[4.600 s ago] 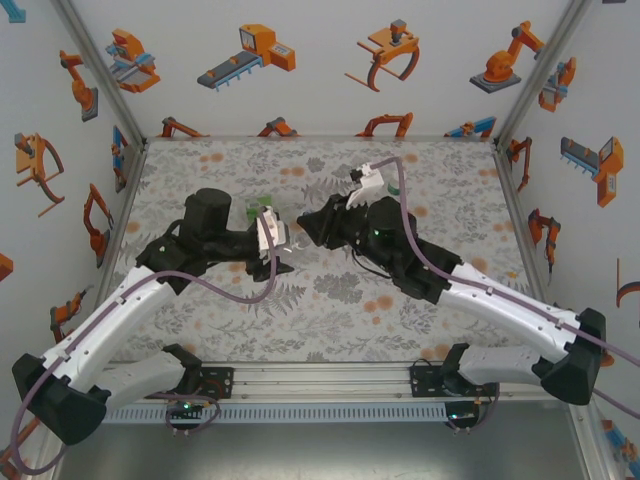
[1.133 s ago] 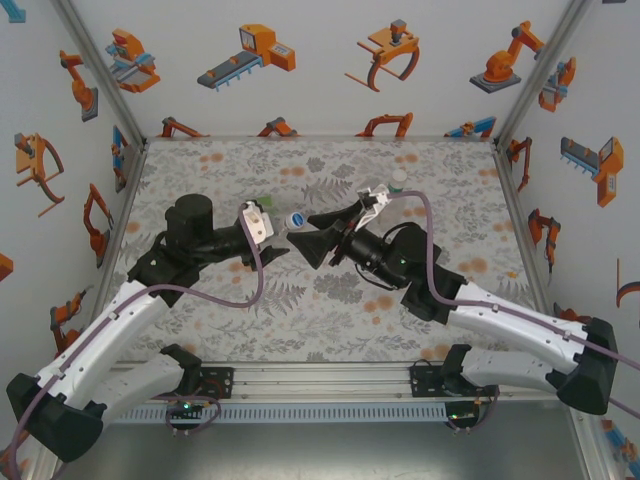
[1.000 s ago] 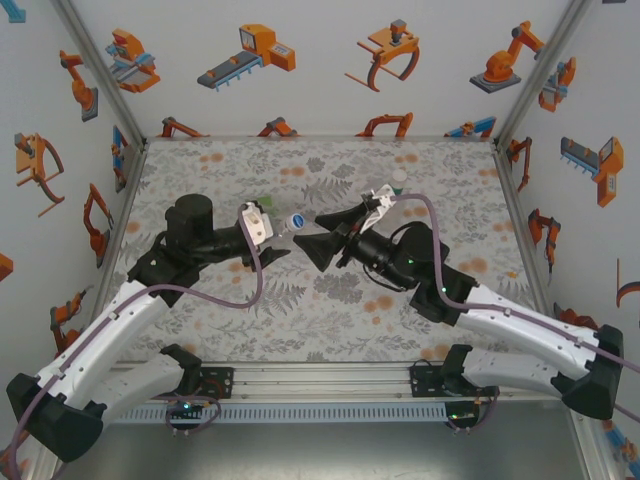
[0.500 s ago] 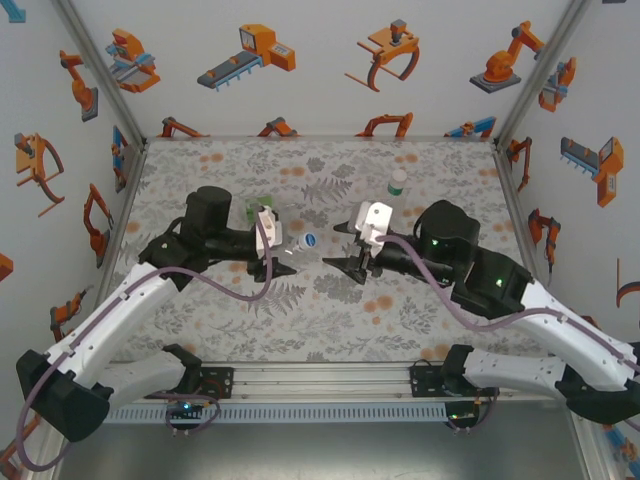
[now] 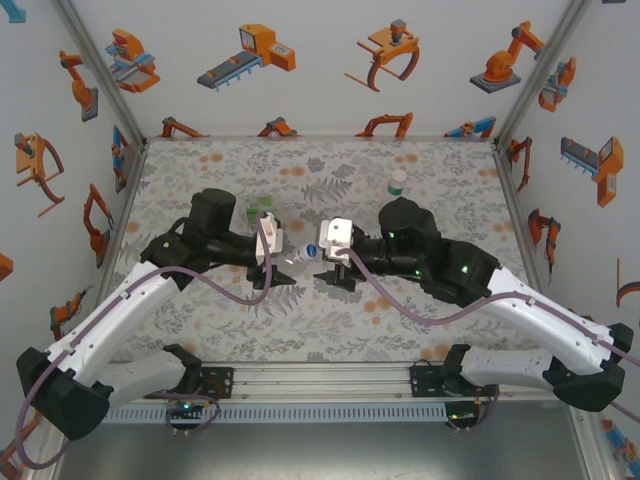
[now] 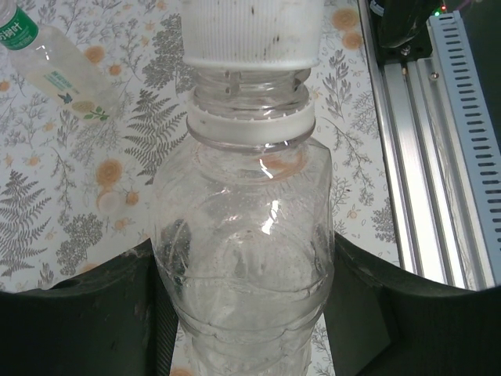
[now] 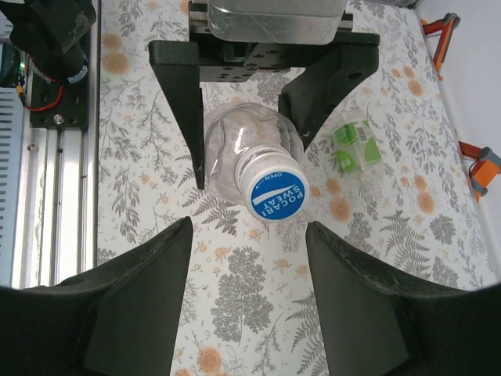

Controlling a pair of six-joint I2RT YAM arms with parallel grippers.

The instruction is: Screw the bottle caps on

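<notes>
Bottle one, clear plastic, is clamped across its body by the left gripper, left of centre over the worktop, with its neck pointing right. In the left wrist view we see the jaws pressed against both sides of the bottle. Its ribbed cap is seated on the neck, with bare thread showing between cap rim and neck ring. In the right wrist view we read POCARI SWEAT on the blue cap top. A small green-and-clear scrap lies on the worktop just beyond the left gripper. The right gripper faces the cap with jaws wide; the cap sits in line with the gap, untouched. Bottle two stands well apart at far right, with a whitish top and green band.
</notes>
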